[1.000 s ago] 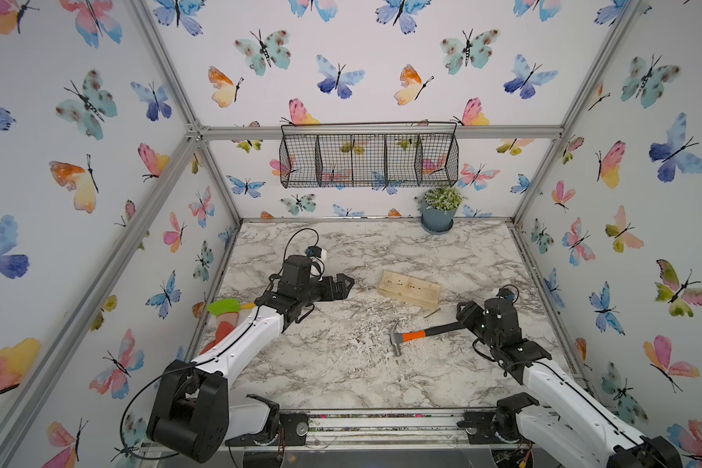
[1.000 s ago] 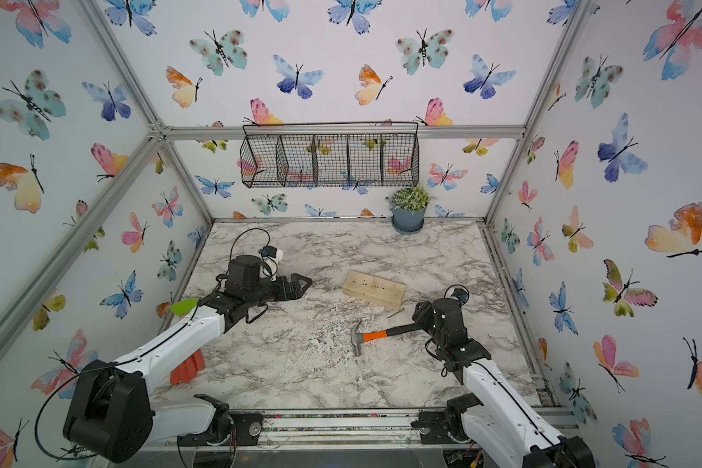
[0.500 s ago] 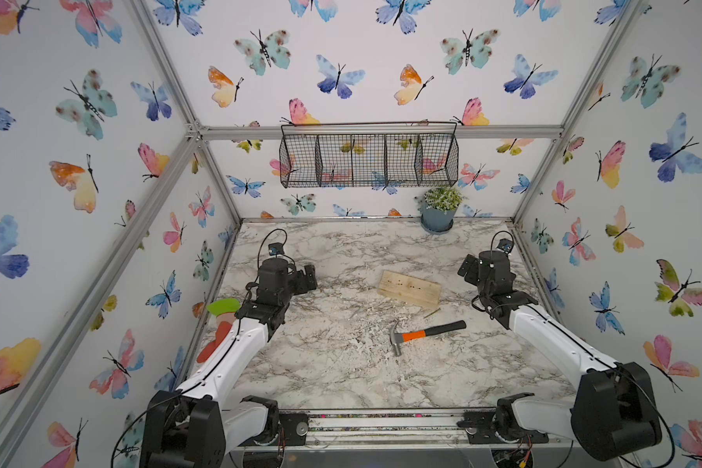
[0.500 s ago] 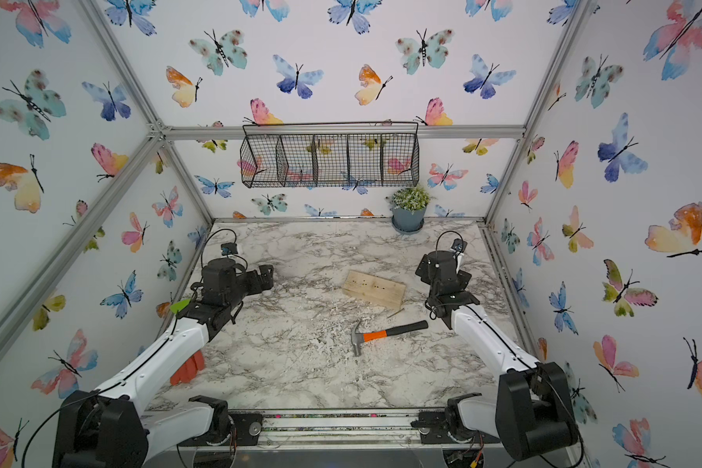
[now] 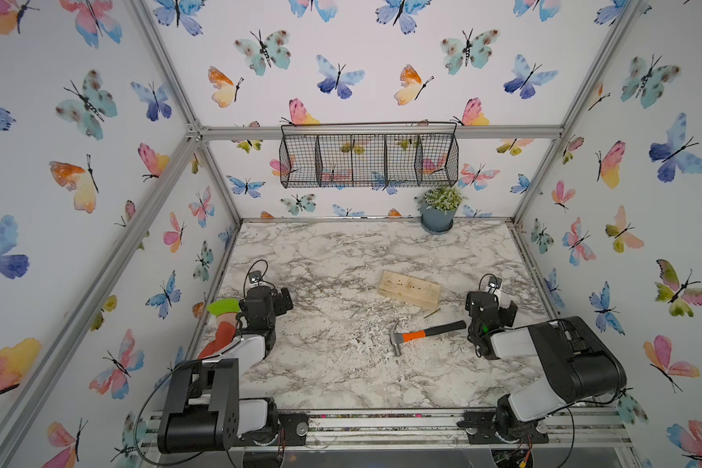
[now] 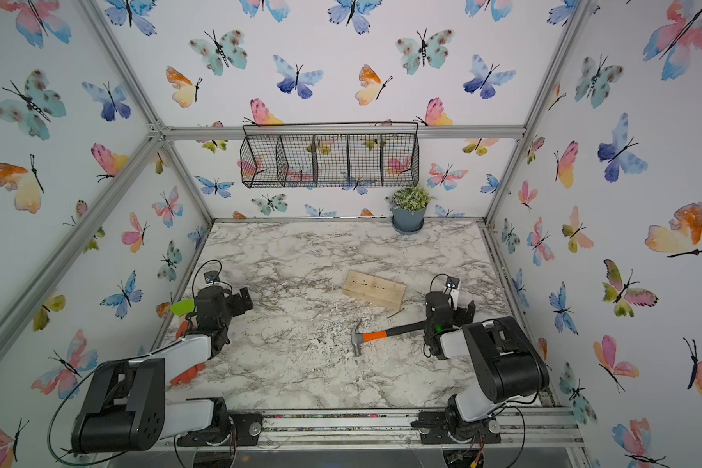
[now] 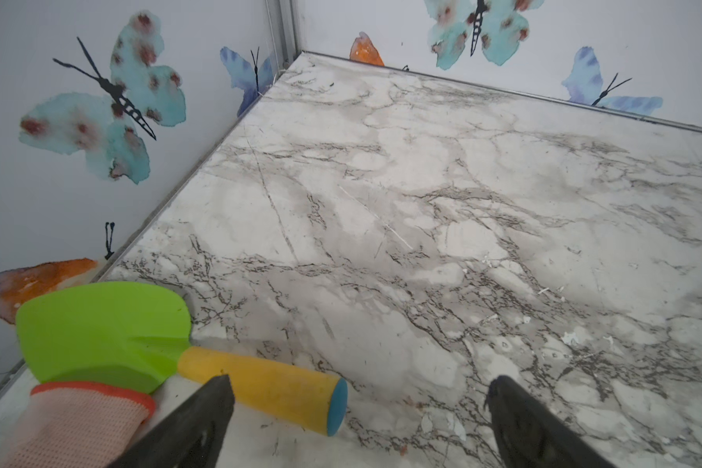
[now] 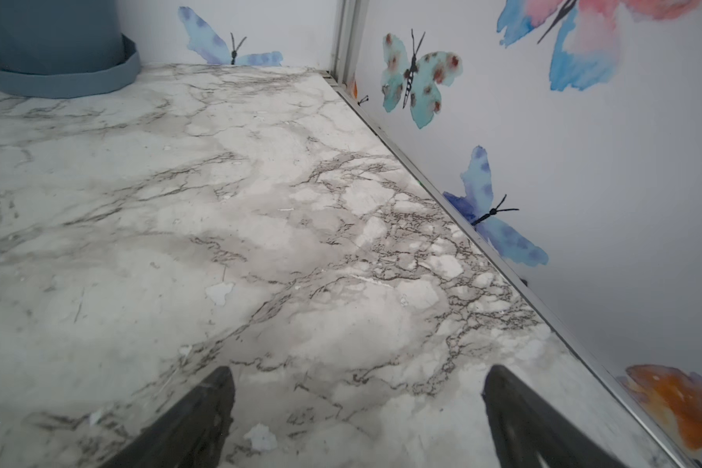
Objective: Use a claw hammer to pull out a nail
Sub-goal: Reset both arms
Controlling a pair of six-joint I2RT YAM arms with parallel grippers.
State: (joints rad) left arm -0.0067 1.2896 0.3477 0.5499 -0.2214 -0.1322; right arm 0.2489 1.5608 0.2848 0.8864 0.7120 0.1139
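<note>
Near edge: both arms sit folded back over their bases on the front rail, one at each near corner.

Left tool [image 7: 359, 391]: fingers spread wide with nothing between them, so it grips nothing. It hangs low over the left side of the marble-patterned surface [image 5: 341, 251].

Just beside it, along the left wall, a toy shovel [image 7: 106, 332] lies flat. It has a green blade, a yellow handle and a blue end cap. The blade touches the orange cuff of a pink glove [image 7: 78, 421].

Right tool [image 8: 357, 377]: fingers equally far apart, empty, over bare surface close to the right wall.

Claw hammer [image 5: 422, 333]: lies flat on the surface between the two arms, right of centre, and neither tool holds it. The steel head points toward the middle. The black handle runs toward the right arm and ends just beside its wrist. Whether they touch cannot be told. White flecks [image 5: 361, 324] are scattered over the surface around the head.

Beyond the hammer, a wooden board [image 5: 409, 289] lies flat with a row of dark holes in its top face. A thin piece [image 5: 432, 313] lies on the surface between the board and the hammer handle, too small to identify.

Far edge: a potted plant [image 5: 440, 210] stands against the back wall, right of centre. Above it, a wire basket [image 5: 367, 156] with several compartments hangs on that wall.
</note>
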